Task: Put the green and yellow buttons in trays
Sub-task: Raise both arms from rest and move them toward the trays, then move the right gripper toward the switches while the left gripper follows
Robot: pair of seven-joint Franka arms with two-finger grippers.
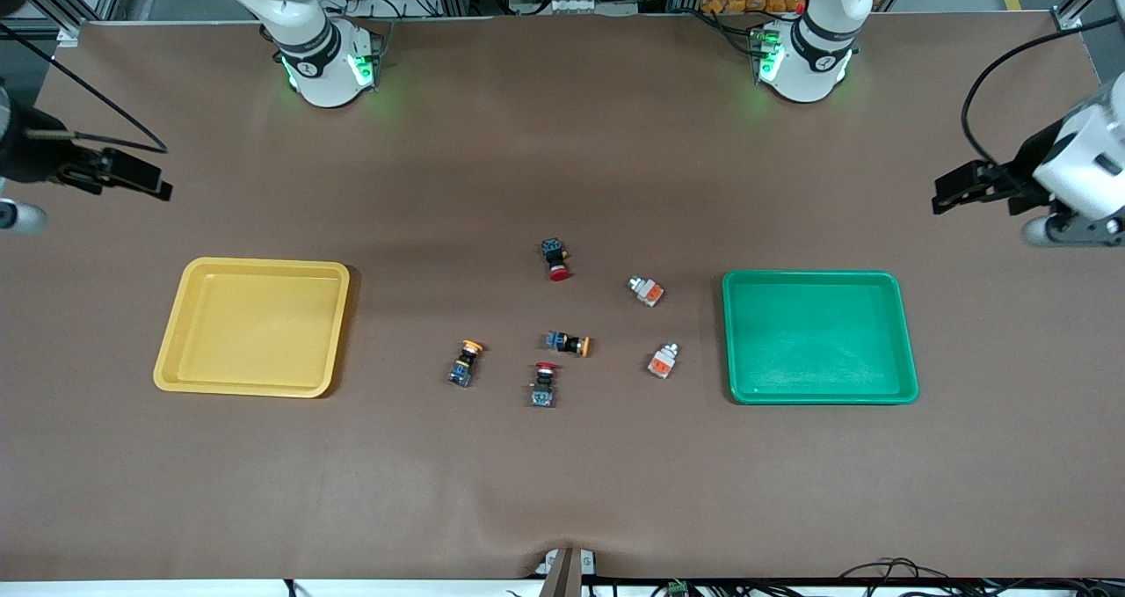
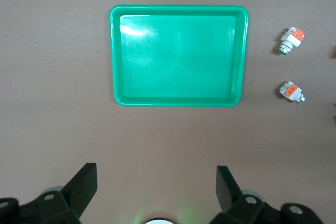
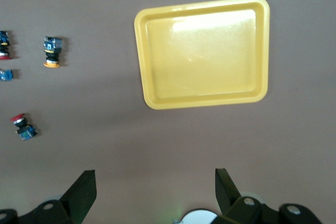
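While both trays, yellow tray (image 1: 255,326) and green tray (image 1: 819,337), sit bare with the 6 buttons (image 1: 569,344) and switches between them, left gripper (image 2: 155,182) and right gripper (image 3: 155,182) hover open at the table ends; buttons look light, rigid, roll-prone: pinch the square body.

Even overhead light, sharp; glare inside yellow tray (image 3: 202,27).
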